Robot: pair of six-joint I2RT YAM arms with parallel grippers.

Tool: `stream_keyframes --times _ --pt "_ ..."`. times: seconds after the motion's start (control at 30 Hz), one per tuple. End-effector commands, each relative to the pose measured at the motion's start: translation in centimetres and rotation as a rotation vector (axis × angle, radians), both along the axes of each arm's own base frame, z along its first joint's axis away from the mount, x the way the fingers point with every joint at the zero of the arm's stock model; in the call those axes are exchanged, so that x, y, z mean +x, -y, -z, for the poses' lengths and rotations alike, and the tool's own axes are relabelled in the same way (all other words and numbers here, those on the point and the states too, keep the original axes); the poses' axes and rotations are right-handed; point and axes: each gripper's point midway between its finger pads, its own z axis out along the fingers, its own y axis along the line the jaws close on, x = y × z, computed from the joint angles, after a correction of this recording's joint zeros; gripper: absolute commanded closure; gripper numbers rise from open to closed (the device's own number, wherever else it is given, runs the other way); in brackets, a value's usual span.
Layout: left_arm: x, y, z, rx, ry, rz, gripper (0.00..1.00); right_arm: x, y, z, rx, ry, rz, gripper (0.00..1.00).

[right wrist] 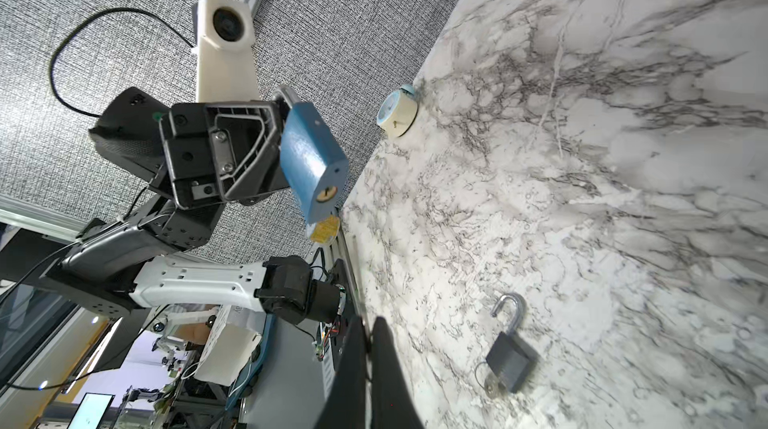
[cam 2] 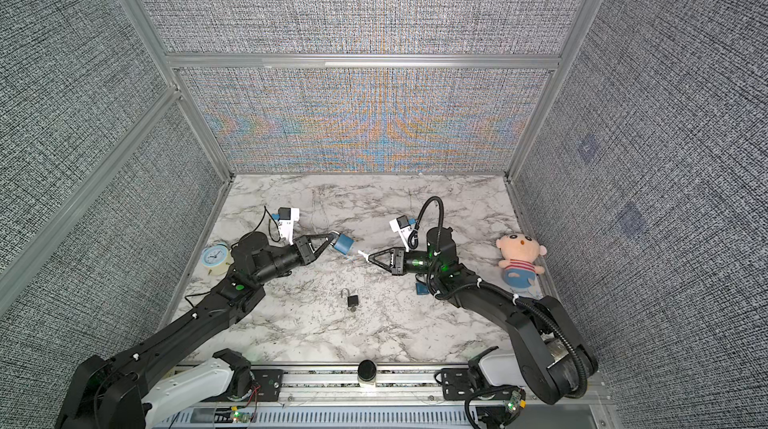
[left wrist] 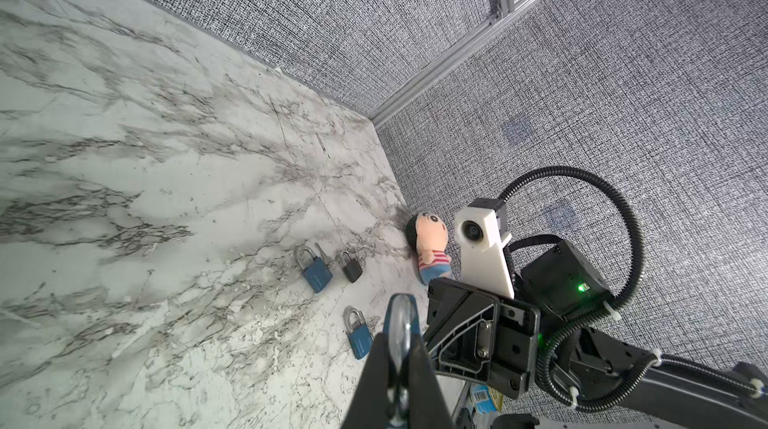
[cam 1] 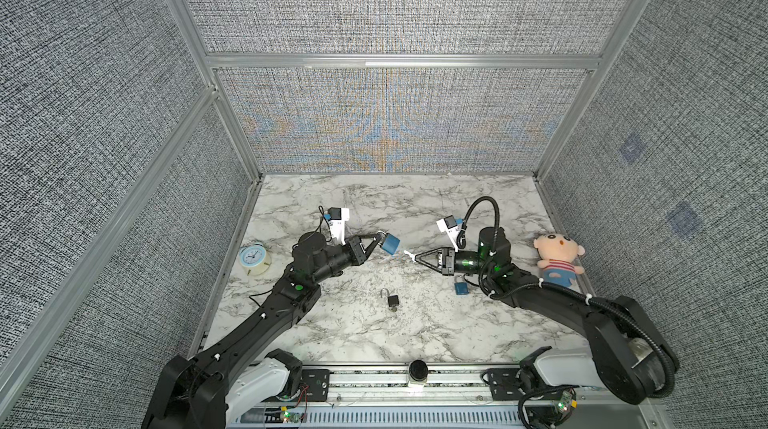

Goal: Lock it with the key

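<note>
A blue padlock [cam 1: 391, 244] [cam 2: 345, 243] hangs above the marble table, held by its silver shackle in my shut left gripper [cam 1: 380, 236] [cam 2: 332, 235] [left wrist: 401, 348]. In the right wrist view its body [right wrist: 311, 156] shows the brass keyhole facing my right gripper. My right gripper [cam 1: 415, 257] [cam 2: 369, 257] [right wrist: 369, 333] is shut on the key [cam 1: 408, 255] [cam 2: 361, 255], whose small pale end sticks out of the fingertips. The key points at the padlock's lower end, a short gap away. In the right wrist view the key is almost hidden between the fingers.
An open black padlock [cam 1: 392, 300] [cam 2: 352, 301] [right wrist: 509, 360] with a key in it lies at front centre. A blue padlock [cam 1: 460, 286] [left wrist: 359, 337] lies under the right wrist, with more padlocks [left wrist: 316, 275] beyond. The clock [cam 1: 253, 258] stands at the left edge and the doll [cam 1: 557, 258] at the right.
</note>
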Motion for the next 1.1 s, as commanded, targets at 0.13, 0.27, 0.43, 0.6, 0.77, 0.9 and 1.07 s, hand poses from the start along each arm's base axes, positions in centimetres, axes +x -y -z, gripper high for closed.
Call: stream_keyframes --times 0.13,0.27,0.43,0.6,0.77,0.9,1.07 --pt "0.2 0.0 -1.7 -0.015 0.065 0.002 1.00 0.1 0.7 0.9 -0.049 -0.003 0.034 1.00" --pt "0.3 0.2 -1.4 0.009 0.065 0.011 1.00 0.7 1.8 0.7 -0.071 0.007 0.095 1.00" --pt "0.5 1.1 0.3 0.088 0.044 0.069 1.00 2.1 5.1 1.4 -0.152 -0.036 0.272 1.00" --pt "0.8 2.7 2.1 0.114 0.010 0.164 1.00 2.3 8.1 0.2 -0.199 -0.011 0.421 1.00" --pt "1.6 4.5 3.3 0.150 -0.002 0.255 1.00 1.9 10.6 -1.2 -0.235 0.015 0.537 1.00" --pt "2.5 6.0 4.7 0.187 -0.010 0.318 1.00 1.5 11.9 -1.4 -0.282 -0.007 0.581 1.00" --pt "2.8 8.5 6.4 0.213 -0.037 0.429 1.00 0.9 12.8 -1.1 -0.335 -0.042 0.599 1.00"
